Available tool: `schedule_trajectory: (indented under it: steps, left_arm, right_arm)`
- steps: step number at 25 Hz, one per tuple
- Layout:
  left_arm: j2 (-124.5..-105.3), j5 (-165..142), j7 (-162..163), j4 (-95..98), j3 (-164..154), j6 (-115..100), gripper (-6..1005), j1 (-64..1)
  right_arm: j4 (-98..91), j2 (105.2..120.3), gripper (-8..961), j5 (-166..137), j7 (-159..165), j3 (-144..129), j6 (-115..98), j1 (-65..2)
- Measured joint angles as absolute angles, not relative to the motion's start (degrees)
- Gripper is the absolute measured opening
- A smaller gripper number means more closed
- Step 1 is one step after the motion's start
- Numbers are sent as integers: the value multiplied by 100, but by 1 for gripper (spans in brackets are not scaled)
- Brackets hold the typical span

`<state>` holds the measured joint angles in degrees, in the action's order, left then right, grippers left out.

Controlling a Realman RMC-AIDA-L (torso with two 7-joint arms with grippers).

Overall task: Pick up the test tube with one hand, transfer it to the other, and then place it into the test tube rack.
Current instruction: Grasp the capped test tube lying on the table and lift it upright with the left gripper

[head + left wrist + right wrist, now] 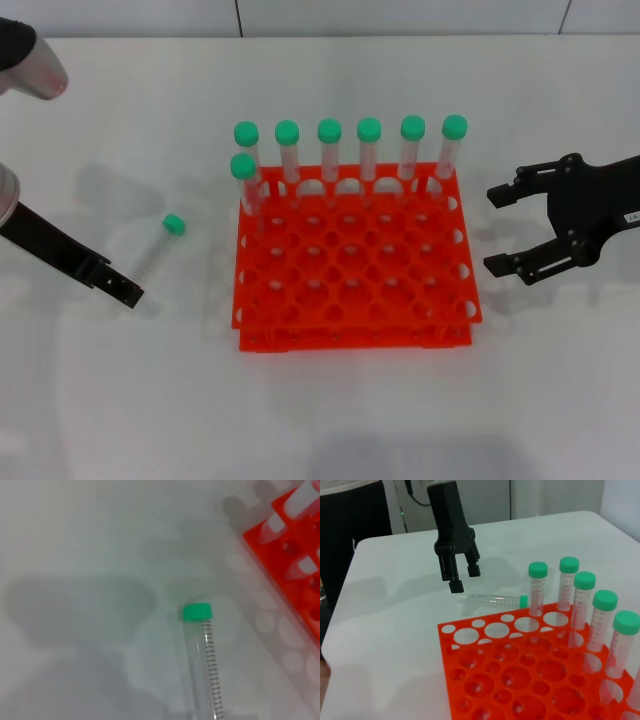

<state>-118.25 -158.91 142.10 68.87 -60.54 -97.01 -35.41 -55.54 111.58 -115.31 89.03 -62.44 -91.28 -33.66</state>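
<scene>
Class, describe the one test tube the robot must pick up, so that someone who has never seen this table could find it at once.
Start at the orange-red test tube rack in the middle of the white table. On the robot's left of it, a green-capped test tube lies on the table near the left gripper, whose fingers are open. It alone lies flat; the seven others stand upright in the rack.

You see a loose tube point(158, 253) of clear, smooth plastic with printed black gradations and a matt green cap point(197, 612). The rack point(352, 262) is bright orange-red plastic with a slight sheen. The table point(540, 390) is white, smooth and matt. Your left gripper point(459, 577) looks like matt black plastic or coated metal; its arm cylinder point(38, 70) appears satin silver-grey.
</scene>
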Motion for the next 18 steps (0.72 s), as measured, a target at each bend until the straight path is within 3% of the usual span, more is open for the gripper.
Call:
schedule_trajectory:
  steps: [18]
  left_arm:
    - [-11885, -16085, 14362, 6426, -6142, -9357, 763, -3665]
  right_arm:
    - [-5549, 11189, 870, -11570, 8896, -6249, -9114, -3366]
